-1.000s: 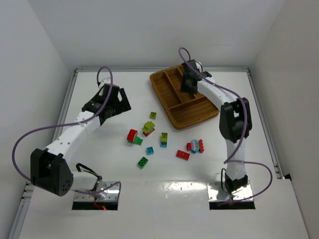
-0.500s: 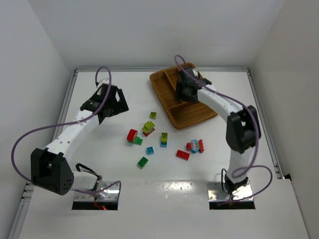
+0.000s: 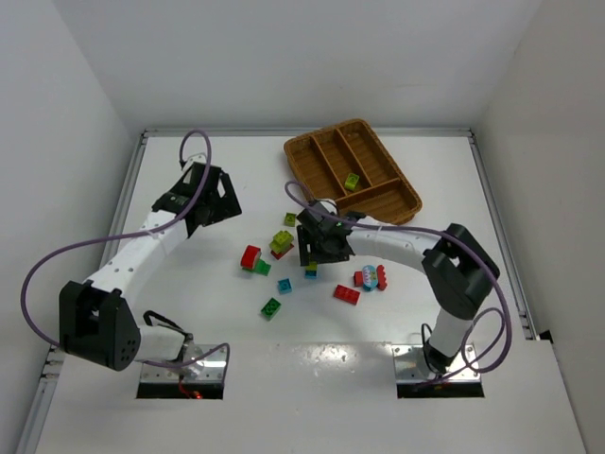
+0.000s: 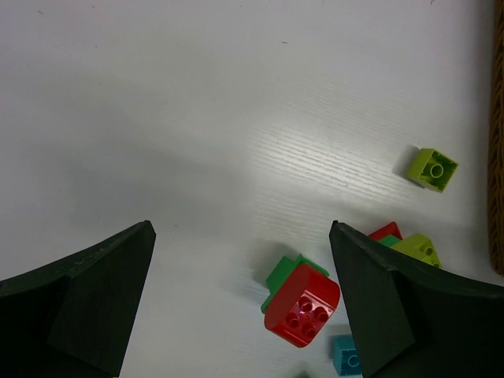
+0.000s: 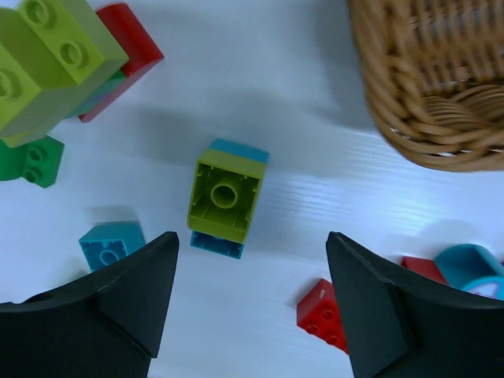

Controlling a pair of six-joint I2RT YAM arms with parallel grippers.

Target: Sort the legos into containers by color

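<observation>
The brown wicker tray (image 3: 397, 201) lies at the back right, with one yellow-green brick (image 3: 352, 181) in one of its long sections. My right gripper (image 3: 315, 248) hovers open over the loose legos, just above a yellow-green brick stacked on a cyan one (image 5: 224, 197); nothing sits between its fingertips (image 5: 252, 236). A yellow-green clump (image 3: 282, 242) and a red brick on a green one (image 3: 251, 258) lie to its left. My left gripper (image 3: 210, 196) is open and empty (image 4: 241, 227), back from that red-and-green pair (image 4: 303, 303).
Other bricks are scattered nearer the arm bases: a cyan one (image 3: 284, 286), a dark green one (image 3: 271, 307), a red one (image 3: 346, 294) and a red-and-cyan clump (image 3: 371, 277). A small yellow-green brick (image 3: 290, 218) lies towards the tray. White walls enclose the table.
My right arm has swung from over the tray down to the middle pile, its jaws now wider open. A yellow-green brick now shows in the tray. The left arm barely moved.
</observation>
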